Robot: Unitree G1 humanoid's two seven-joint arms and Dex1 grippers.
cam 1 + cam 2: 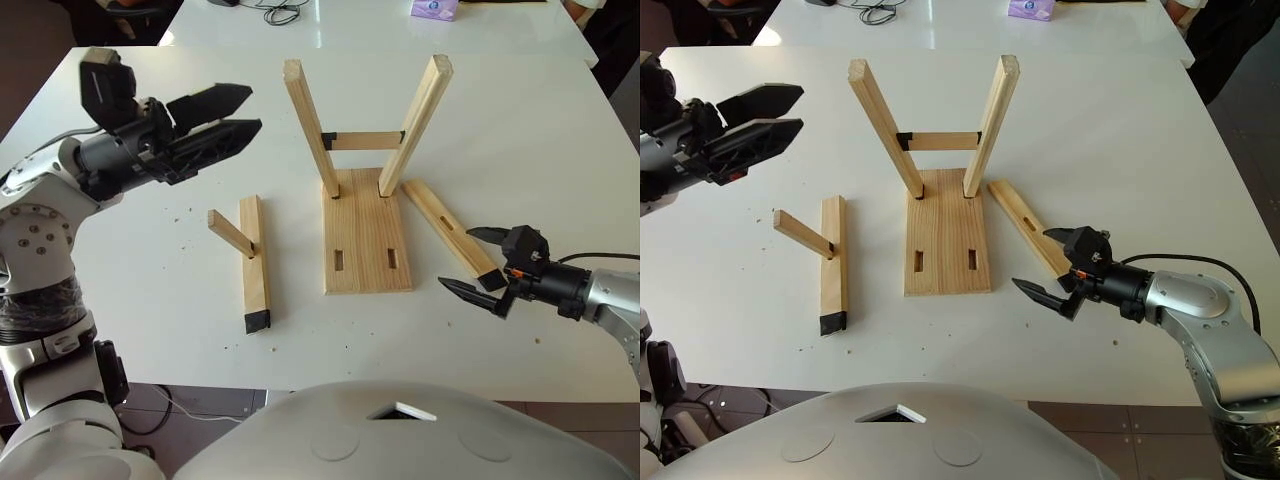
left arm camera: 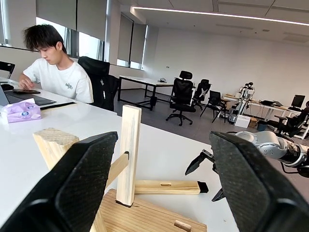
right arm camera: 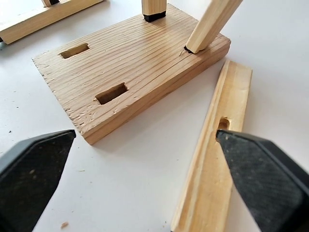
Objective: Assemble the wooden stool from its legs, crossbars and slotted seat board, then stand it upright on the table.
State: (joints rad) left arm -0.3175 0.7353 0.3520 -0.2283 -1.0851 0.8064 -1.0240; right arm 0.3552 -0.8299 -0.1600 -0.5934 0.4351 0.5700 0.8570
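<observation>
The slotted seat board (image 1: 365, 240) lies flat mid-table with two legs (image 1: 310, 128) (image 1: 415, 125) standing in its far slots, joined by a crossbar (image 1: 365, 141). Two near slots (image 3: 111, 93) are bare. A loose leg (image 1: 447, 228) lies just right of the board. Left of it lies another leg (image 1: 254, 260) with a crossbar (image 1: 229, 232) stuck in its side. My right gripper (image 1: 480, 263) is open, low at the loose leg's near end, one finger on each side. My left gripper (image 1: 228, 118) is open, raised above the table's left part, holding nothing.
A purple tissue pack (image 1: 434, 9) and cables (image 1: 281, 12) sit on the far table. Wood crumbs (image 1: 182, 212) dot the table near the left leg. Bare white tabletop (image 1: 530, 150) spreads to the right and along the front edge.
</observation>
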